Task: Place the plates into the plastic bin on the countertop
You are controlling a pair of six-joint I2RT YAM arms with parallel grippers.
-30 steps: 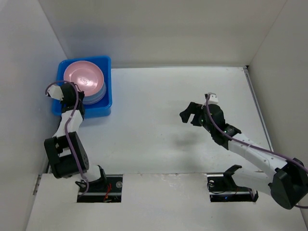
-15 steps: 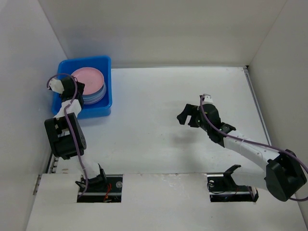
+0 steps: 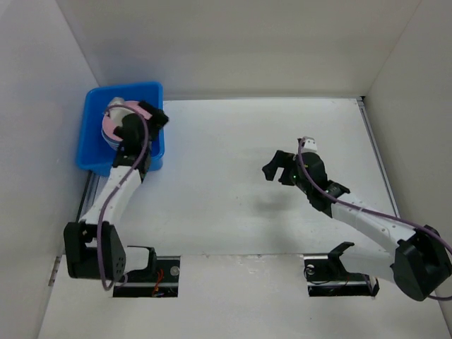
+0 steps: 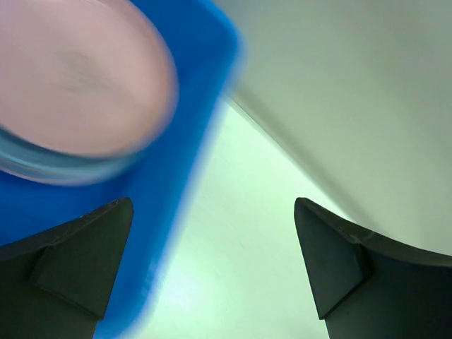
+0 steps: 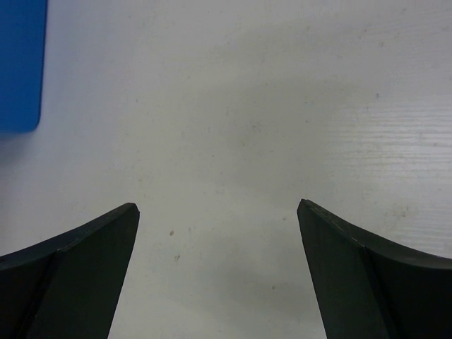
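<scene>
The plates lie stacked in the plastic bin at the back left of the countertop. The top plate is pink and a pale blue one shows under it, blurred in the left wrist view. My left gripper hovers open over the bin's right wall with nothing between its fingers. My right gripper stands open and empty over bare countertop right of centre. A corner of the bin shows far ahead of it.
White walls close in the countertop at the back and both sides. The left wall stands close beside the bin. The arms' bases sit at the near edge.
My left gripper opened and let go of the pink plate, which now rests on the stack. It then swung right, from the bin's left side to its right wall. The right arm barely moved.
</scene>
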